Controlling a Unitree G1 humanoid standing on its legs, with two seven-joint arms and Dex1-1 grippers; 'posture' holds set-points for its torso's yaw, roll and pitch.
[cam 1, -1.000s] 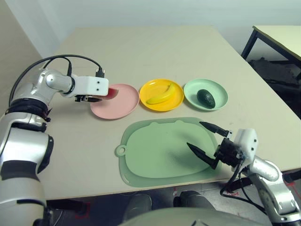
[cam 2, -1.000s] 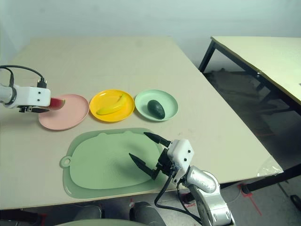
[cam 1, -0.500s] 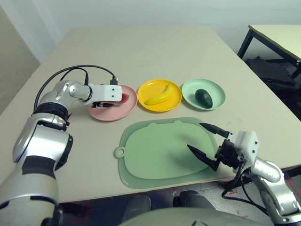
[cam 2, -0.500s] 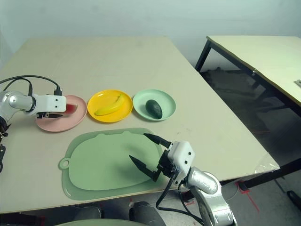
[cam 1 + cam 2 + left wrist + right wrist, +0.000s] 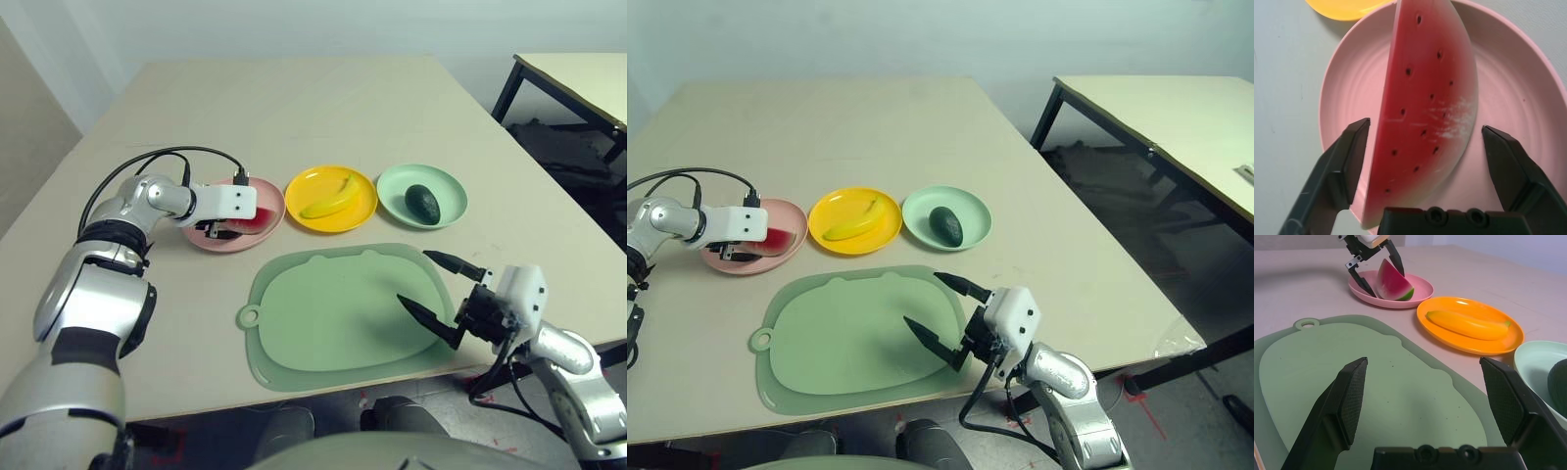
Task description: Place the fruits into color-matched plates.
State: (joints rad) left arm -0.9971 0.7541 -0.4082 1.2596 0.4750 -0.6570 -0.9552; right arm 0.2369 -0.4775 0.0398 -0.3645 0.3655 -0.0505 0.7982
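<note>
Your left gripper [image 5: 1425, 142] is spread wide around the watermelon [image 5: 1422, 107], fingers clear of it on both sides; the wedge sits in the pink plate [image 5: 1508, 88]. Banana [image 5: 330, 199] lies in the yellow plate [image 5: 367, 209], avocado [image 5: 423, 203] in the green plate [image 5: 392, 185]. Your right gripper [image 5: 441, 294] hangs wide open, holding nothing, over the cutting mat [image 5: 323, 313].

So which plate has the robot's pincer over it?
The pink plate, at the left end of the row. The left pincer is open around the watermelon wedge on it; the yellow plate and green plate have none.
</note>
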